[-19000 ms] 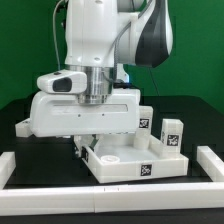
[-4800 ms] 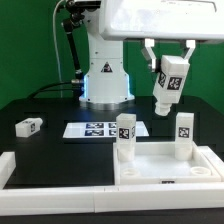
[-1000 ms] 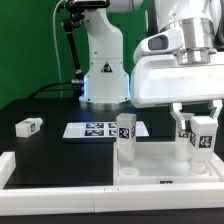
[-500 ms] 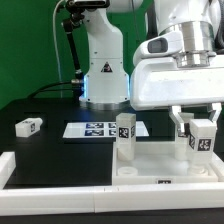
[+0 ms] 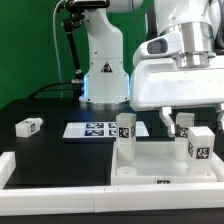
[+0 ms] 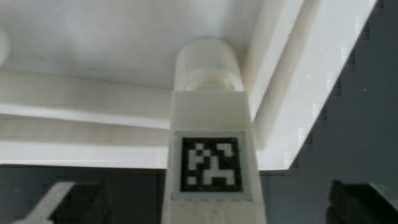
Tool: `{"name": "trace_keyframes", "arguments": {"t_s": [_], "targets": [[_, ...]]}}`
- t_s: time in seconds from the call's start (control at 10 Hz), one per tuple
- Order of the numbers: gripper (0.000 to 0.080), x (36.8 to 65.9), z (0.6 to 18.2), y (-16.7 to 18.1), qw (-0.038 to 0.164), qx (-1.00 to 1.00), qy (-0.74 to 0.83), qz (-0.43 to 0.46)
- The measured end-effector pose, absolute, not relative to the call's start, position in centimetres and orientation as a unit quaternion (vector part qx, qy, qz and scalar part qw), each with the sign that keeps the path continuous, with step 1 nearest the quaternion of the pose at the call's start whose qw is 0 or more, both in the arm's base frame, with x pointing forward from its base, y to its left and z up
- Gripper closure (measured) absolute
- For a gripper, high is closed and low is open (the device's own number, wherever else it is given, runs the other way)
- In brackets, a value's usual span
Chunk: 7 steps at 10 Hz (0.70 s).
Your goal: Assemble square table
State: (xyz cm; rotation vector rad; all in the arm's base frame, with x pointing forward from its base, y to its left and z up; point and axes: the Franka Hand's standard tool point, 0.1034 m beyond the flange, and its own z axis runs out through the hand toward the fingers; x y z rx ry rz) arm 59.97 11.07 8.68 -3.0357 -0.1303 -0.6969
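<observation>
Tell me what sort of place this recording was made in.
Probably a robotics lab test bench: a robot arm stands at the back of a black table, with a green backdrop behind and a marker board of printed tags lying flat.

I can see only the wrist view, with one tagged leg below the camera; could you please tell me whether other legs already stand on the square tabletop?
Observer: Yes, two stand upright at the far corners of the square tabletop. By the exterior view's sides, they are the far-left leg and the far-right leg, which is behind your near leg.
Operator: Thank you. Is the fourth leg in sight?
Observer: Yes, the loose leg lies on its side on the black table, at the exterior view's left, apart from the tabletop.
Operator: Is anything lying near it?
Observer: The marker board lies flat between it and the far-left leg.
</observation>
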Motion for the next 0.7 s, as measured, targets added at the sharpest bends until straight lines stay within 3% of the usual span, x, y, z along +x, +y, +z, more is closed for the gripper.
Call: {"name": "trace_keyframes", "arguments": {"t_s": [0.7], "targets": [[0.015, 59.97, 8.68, 11.07, 0.012, -0.974, -0.042, -0.224]]}}
